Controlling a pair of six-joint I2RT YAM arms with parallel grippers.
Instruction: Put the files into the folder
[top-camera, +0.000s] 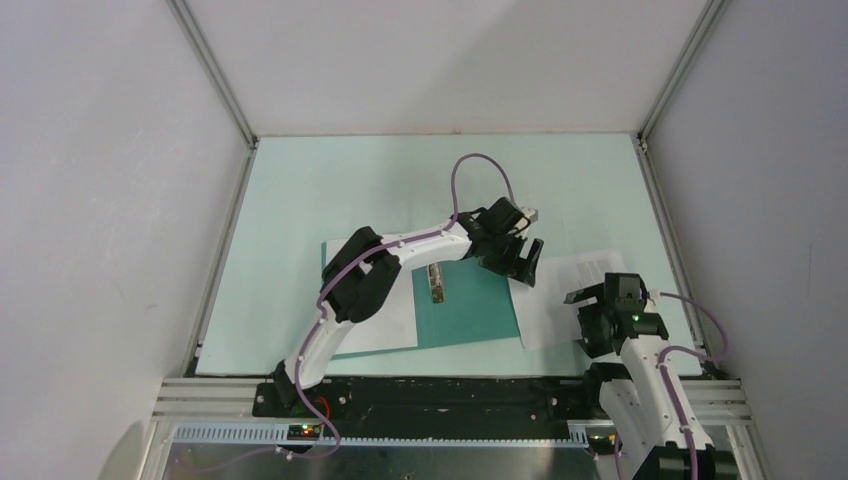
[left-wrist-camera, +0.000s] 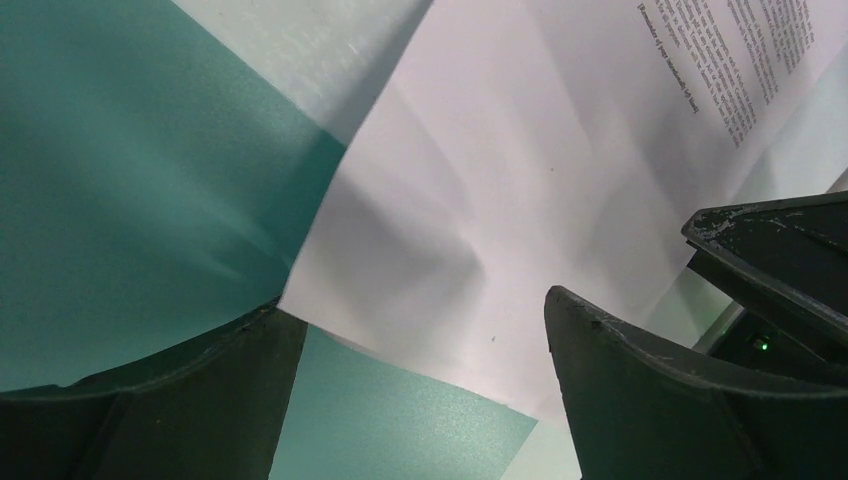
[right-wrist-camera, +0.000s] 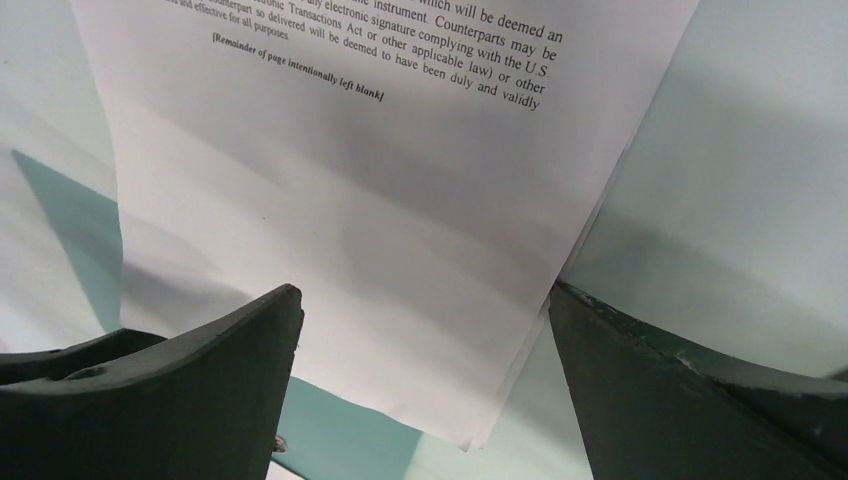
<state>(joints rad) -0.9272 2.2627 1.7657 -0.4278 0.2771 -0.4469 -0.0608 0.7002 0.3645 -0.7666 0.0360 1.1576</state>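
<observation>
Folder (top-camera: 470, 310) lies open and flat at the middle of the worktop (top-camera: 300, 190) in your top view, with its metal clip (top-camera: 436, 283) on the spine. The left sheet (top-camera: 390, 328) rests on the folder's lower-left half, and its lower edge stops just short of the folder's edge toward the bottom of the frame. The left arm (top-camera: 345, 285) crosses over that half.

The right sheet (top-camera: 545, 312) lies right of centre with its printed text toward the top. Its left edge laps over the folder's right edge. In the left wrist view that sheet (left-wrist-camera: 480, 200) looks rumpled, and teal folder (left-wrist-camera: 130, 200) shows on both sides of its corner.

Your left jaws stand wide and hold nothing, poised over that overlap just right of centre of the top view. Your right jaws are also wide, over the lower part of the right sheet. In the right wrist view the sheet (right-wrist-camera: 380, 200) runs down between them, and you cannot tell whether they touch it.

The two sets of jaws are near each other, and the right arm's dark wrist (left-wrist-camera: 780, 260) fills the right edge of the left wrist view.

Most of the bare worktop lies in the upper part of the frame, beyond the folder. To the right, only a narrow strip separates the right sheet from the side rail (top-camera: 665, 230).
</observation>
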